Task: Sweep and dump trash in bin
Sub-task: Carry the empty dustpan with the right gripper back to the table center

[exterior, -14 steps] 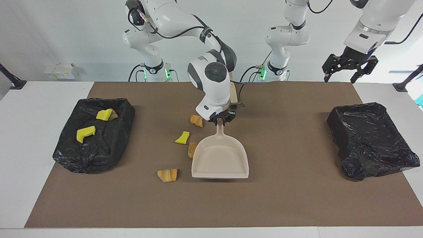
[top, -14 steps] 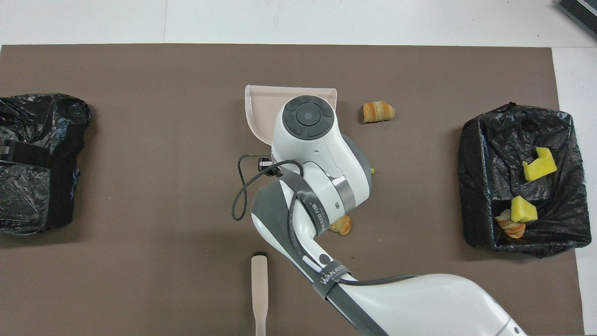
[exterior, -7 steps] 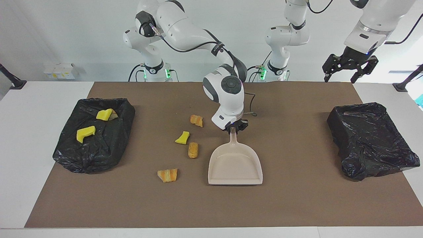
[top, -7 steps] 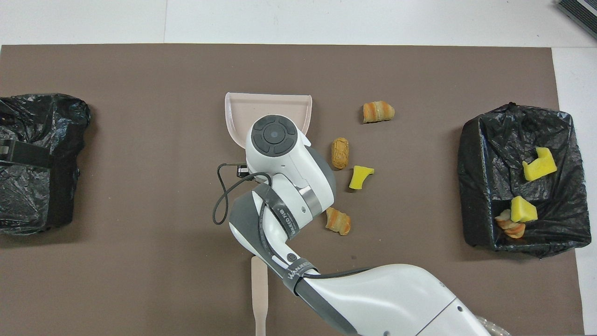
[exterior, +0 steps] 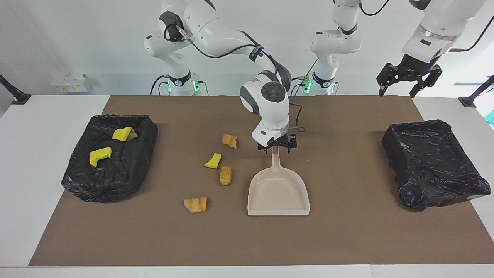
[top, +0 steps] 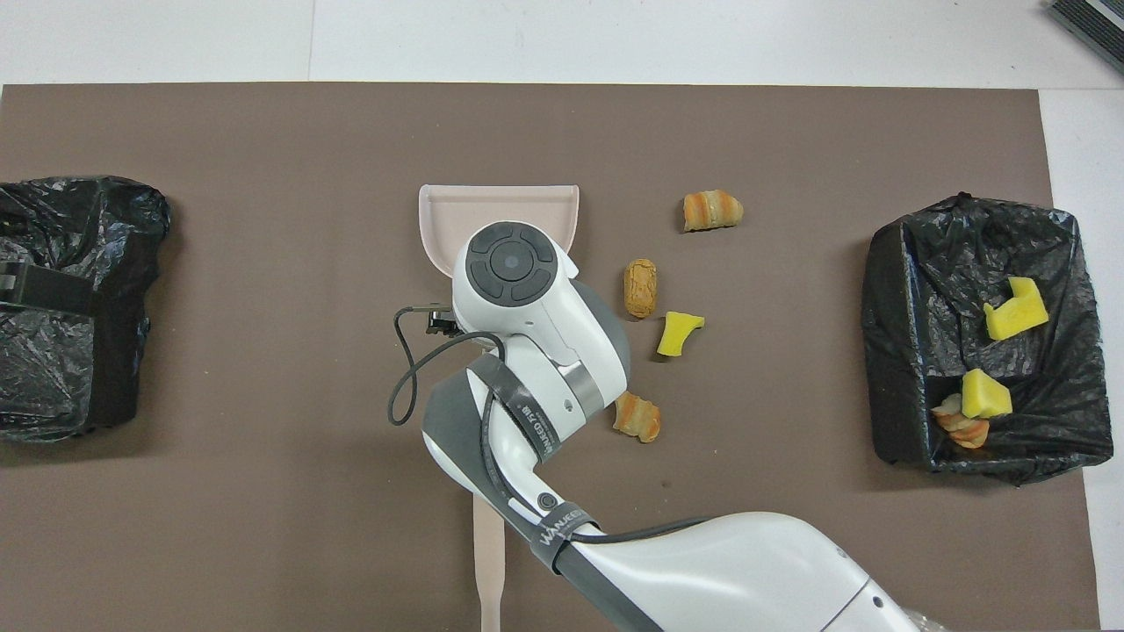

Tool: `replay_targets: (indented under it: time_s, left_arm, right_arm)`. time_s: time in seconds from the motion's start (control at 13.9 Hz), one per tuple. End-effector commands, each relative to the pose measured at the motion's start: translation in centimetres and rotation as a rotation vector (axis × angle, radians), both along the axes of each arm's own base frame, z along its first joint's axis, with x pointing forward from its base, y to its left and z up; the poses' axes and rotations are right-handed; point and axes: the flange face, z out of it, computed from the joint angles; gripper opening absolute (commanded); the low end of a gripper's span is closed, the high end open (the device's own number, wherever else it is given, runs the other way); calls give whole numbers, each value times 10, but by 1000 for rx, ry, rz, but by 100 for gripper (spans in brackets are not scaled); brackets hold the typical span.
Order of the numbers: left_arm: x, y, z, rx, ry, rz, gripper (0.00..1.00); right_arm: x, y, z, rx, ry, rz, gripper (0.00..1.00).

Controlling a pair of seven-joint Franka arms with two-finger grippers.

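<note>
beige flat dustpan [exterior: 278,193] | right gripper [exterior: 277,147] spread over handle | left gripper [exterior: 408,79] spread

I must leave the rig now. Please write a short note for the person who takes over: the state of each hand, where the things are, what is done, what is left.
Right hand: open, at the top of the dustpan handle; the pan lies flat and empty on the mat.
Left hand: open, waiting high near the bin at its end.
Done: three scraps in the bin at the right arm's end.
Left: four scraps on the mat beside the pan: yellow sponge, three bread pieces. The flat stick, near the robots, is untouched.
</note>
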Motion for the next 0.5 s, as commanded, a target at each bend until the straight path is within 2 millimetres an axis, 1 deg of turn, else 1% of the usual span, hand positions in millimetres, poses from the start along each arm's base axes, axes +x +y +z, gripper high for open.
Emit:
replay_targets:
  time_s: [0.0, 0.14, 0.43]
  left_arm:
    - [1, 5, 5, 16, -10, -1, 100]
    - [0, 4, 5, 16, -10, -2, 100]
    - [1, 5, 5, 16, -12, 1, 100]
  right_arm:
    - [-30, -7, 6, -7, 42, -13, 100]
    - [-65, -6, 4, -35, 71, 7, 100]
    - [-123, 0, 13, -70, 95, -8, 100]
